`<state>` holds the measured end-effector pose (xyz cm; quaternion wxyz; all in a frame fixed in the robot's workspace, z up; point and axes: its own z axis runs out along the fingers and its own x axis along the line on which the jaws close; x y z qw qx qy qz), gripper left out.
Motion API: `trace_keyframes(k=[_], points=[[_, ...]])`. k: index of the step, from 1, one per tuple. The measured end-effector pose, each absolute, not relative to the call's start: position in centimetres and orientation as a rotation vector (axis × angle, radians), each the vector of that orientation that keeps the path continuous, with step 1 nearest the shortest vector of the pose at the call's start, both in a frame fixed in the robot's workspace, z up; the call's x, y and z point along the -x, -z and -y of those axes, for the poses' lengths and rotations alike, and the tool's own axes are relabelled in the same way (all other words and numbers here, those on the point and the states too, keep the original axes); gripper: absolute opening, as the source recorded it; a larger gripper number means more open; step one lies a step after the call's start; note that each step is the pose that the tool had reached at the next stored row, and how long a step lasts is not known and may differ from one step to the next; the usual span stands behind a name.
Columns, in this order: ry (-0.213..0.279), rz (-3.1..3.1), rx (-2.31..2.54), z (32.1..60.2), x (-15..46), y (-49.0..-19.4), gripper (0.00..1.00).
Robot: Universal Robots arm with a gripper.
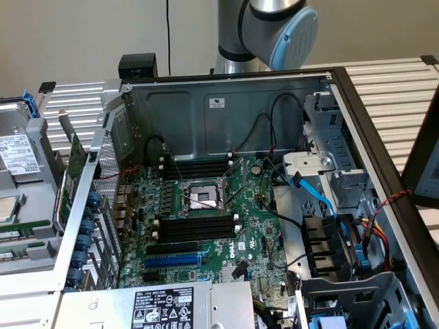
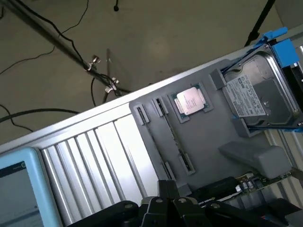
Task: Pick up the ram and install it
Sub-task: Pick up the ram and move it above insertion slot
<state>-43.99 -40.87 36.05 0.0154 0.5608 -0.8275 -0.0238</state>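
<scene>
The ram (image 1: 24,233) appears in the exterior view as a narrow green strip standing on edge in a gray tray (image 1: 42,205) at the exterior view's left edge. A second green strip (image 1: 12,255) stands just beside it, and both are well apart from the open computer case (image 1: 226,103). The tray also holds a hard drive (image 1: 17,154) and a processor chip (image 1: 5,207), with the chip between the drive and the strips. Inside the case, the motherboard (image 1: 250,205) carries long black memory slots (image 1: 195,226) and a blue slot (image 1: 171,262). A green card (image 1: 74,168) stands on edge between the case and the tray. The arm (image 1: 274,27) rises behind the case's back wall. The wrist view looks down on the same tray (image 2: 203,137). It shows the hard drive (image 2: 260,94) in its blue-edged carrier, the processor chip (image 2: 190,100), and two long channels (image 2: 163,137) with clips at their ends. A stick sits on edge in each of those channels. The gripper (image 2: 173,195) is dark in the foreground of the wrist view, above the slatted table (image 2: 104,156). It touches nothing that can be made out, and whether it is apart or together cannot be told. A green board edge (image 2: 265,179) shows near the gripper, and cables (image 2: 42,33) trail across the floor past the table.
</scene>
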Motion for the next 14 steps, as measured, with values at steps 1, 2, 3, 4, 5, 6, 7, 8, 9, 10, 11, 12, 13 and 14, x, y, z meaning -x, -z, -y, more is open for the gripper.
trace_keyframes(k=[1,2,3,4,5,6,7,8,9,10,11,12,13,14], points=[[0.074,2.558,-1.768,40.87,43.99,-36.02,0.10],[0.073,2.540,-1.793,40.87,43.99,-35.97,0.10],[0.072,2.525,-1.815,40.87,43.99,-35.93,0.10],[0.071,2.508,-1.839,40.87,43.99,-35.88,0.10],[0.069,2.491,-1.862,40.87,43.99,-35.84,0.10],[0.069,2.474,-1.884,40.87,43.99,-35.80,0.10],[0.068,2.457,-1.906,40.87,43.99,-35.75,0.10],[0.068,2.439,-1.928,40.87,43.99,-35.71,0.10],[0.068,2.422,-1.950,40.87,43.99,-35.69,0.10],[0.068,2.404,-1.972,40.87,43.99,-35.67,0.10],[0.068,2.386,-1.993,40.87,43.99,-35.65,0.10],[0.069,2.376,-2.006,40.87,44.00,-35.64,0.10],[0.069,2.375,-2.007,40.87,43.95,-35.62,0.10],[0.069,2.375,-2.007,40.86,43.94,-35.58,0.10]])
